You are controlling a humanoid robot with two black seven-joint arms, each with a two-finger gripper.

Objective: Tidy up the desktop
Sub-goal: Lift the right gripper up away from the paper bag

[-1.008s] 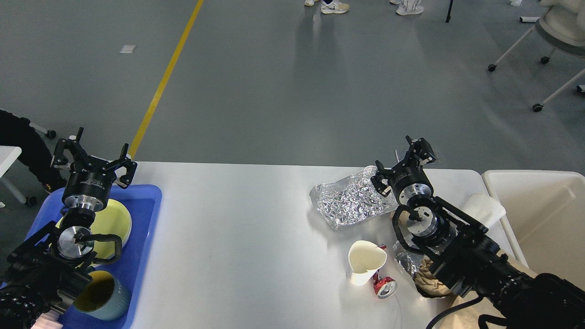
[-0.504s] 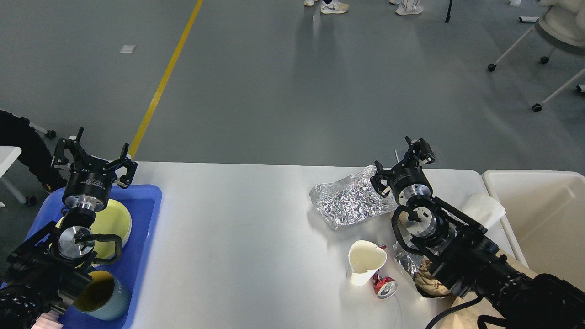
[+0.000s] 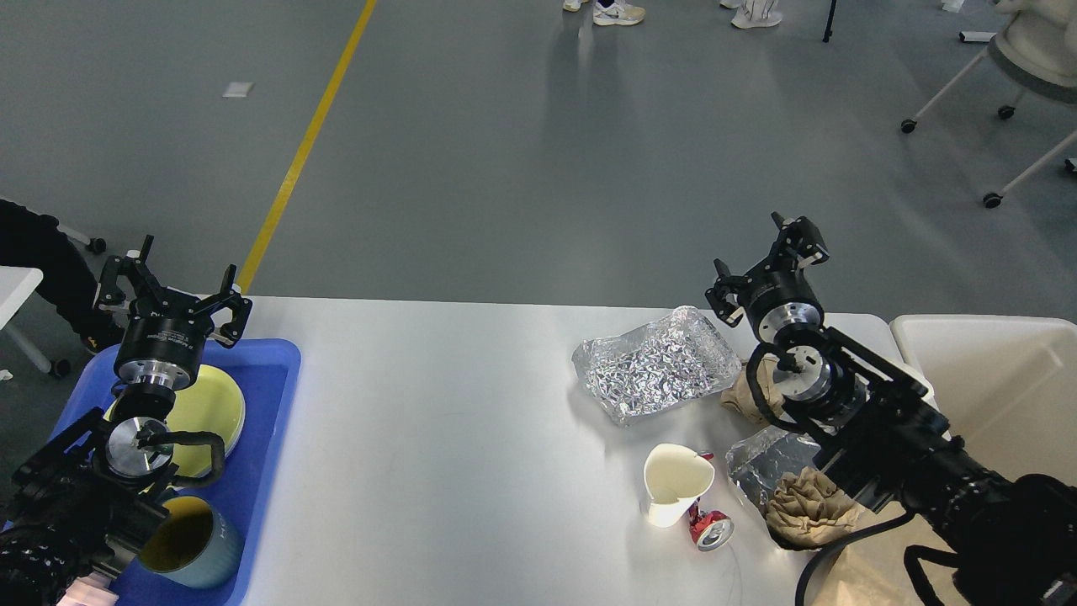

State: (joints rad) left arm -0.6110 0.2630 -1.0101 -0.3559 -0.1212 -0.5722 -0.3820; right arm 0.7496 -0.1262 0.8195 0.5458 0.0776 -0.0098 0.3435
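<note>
A wide white tabletop fills the lower view. A blue tray lies on its left end, crumpled foil to the right. Left jaws and right jaws hover spread, empty.

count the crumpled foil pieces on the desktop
2: a large crumpled foil sheet toward the far right of the desktop, and a smaller foil piece nearer, beside the right arm. More may be hidden under it.
</note>
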